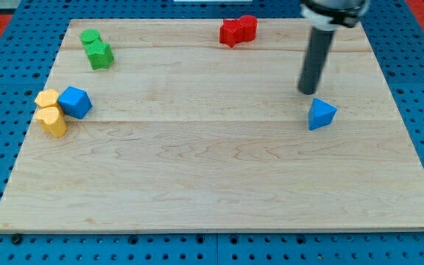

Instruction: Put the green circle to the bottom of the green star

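Note:
Two green blocks touch each other near the board's top left corner. The upper one (90, 37) looks rounded, like the green circle. The lower one (100, 56) has points, like the green star. The circle sits just above and slightly left of the star. My tip (308, 92) is far off at the view's right, just above and left of a blue triangle (321, 115). It touches no block.
Two red blocks (238, 31) sit together at the top middle. A blue cube (74, 102) rests against two yellow blocks (50, 110) at the left edge. The wooden board (212, 184) lies on a blue pegboard surface.

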